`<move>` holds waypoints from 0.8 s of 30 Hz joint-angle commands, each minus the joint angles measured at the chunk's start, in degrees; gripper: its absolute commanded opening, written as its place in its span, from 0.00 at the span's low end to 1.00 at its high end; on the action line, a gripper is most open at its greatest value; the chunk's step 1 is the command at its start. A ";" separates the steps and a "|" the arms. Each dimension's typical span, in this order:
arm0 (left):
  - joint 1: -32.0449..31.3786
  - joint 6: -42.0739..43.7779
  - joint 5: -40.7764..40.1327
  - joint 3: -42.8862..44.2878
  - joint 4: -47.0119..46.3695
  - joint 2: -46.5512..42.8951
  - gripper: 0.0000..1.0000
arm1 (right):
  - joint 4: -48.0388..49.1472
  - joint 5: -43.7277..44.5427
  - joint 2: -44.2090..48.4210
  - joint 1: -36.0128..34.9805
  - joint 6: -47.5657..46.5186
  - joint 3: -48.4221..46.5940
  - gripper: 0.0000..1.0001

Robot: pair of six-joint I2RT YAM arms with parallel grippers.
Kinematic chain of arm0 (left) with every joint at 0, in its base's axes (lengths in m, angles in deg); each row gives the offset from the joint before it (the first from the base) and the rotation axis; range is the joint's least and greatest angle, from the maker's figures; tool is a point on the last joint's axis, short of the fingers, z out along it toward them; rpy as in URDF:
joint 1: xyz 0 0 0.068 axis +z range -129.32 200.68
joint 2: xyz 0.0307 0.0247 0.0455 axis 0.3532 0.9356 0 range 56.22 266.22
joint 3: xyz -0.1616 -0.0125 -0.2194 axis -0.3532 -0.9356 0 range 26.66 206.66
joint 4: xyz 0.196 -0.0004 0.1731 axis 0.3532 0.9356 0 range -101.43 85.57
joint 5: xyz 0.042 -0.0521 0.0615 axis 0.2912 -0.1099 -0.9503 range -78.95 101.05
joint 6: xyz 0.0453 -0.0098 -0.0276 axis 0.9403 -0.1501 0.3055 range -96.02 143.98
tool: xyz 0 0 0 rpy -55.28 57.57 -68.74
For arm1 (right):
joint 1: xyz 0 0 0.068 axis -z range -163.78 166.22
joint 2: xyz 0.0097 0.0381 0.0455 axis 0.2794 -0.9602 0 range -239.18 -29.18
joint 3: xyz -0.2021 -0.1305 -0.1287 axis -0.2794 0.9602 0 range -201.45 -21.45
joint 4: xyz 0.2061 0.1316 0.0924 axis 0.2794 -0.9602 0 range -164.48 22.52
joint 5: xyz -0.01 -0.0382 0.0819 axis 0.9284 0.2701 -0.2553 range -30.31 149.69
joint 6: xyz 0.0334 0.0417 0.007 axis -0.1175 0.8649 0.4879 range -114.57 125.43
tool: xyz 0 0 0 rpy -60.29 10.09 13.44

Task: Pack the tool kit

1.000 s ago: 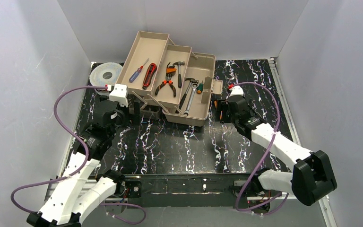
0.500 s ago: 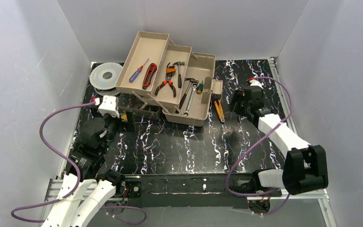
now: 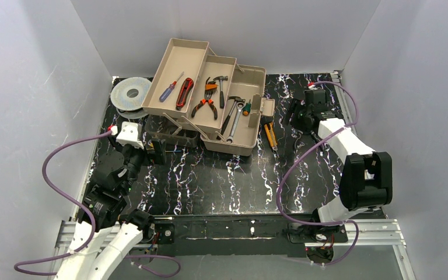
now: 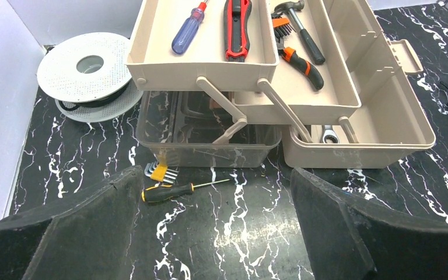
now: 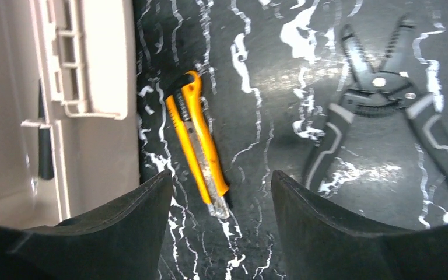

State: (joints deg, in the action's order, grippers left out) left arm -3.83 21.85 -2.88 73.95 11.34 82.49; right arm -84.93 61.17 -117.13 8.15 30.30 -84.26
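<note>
We saw the left jaws spread empty, the right jaws spread above an orange knife (image 5: 195, 146) beside the toolbox (image 5: 102, 140).

Ahead of the left gripper (image 4: 214, 178), the wrench (image 4: 328, 134) in the toolbox (image 4: 373, 146) shows only its ring head, the rest hidden behind the middle tray (image 4: 332, 99). The hex keys (image 4: 158, 171) just beyond its left finger are half tucked beneath the translucent bin (image 4: 198, 151). Farther ahead, the blue-handled screwdriver (image 4: 184, 38) and red-and-black knife (image 4: 237, 29) run off the top edge. To the right of the right gripper (image 5: 220, 178), the grey-handled pliers (image 5: 379, 93) are cut by the picture's edge, and the toolbox on its left is cropped too.
</note>
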 commanded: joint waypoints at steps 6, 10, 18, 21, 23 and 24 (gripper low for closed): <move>-0.27 0.00 -1.10 -0.55 -0.20 -1.13 0.98 | 1.00 -7.36 -7.39 -4.78 -6.13 -1.08 0.72; -0.27 0.08 -1.10 -0.60 -0.25 -1.08 0.98 | -2.26 -3.15 -12.25 -7.07 -7.49 -4.26 0.72; -0.27 0.36 -1.53 -0.72 -0.18 -1.19 0.98 | -6.96 5.97 -16.66 -10.01 -8.87 -7.52 0.55; -0.27 0.36 -1.62 -0.72 -0.18 -1.21 0.98 | -7.65 7.78 -16.23 -10.11 -8.58 -7.32 0.30; -0.27 0.37 -1.67 -0.71 -0.18 -1.28 0.98 | -5.32 9.88 -13.37 -10.18 -7.66 -4.57 0.24; -0.27 0.35 -1.66 -0.71 -0.18 -1.36 0.98 | -3.14 10.55 -10.98 -10.15 -7.14 -2.58 0.24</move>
State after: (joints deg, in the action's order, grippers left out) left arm -3.83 21.87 -3.49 73.86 11.36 81.72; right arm -90.52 65.95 -132.69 -1.97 22.32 -89.92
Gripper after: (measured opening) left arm 0.981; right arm 0.264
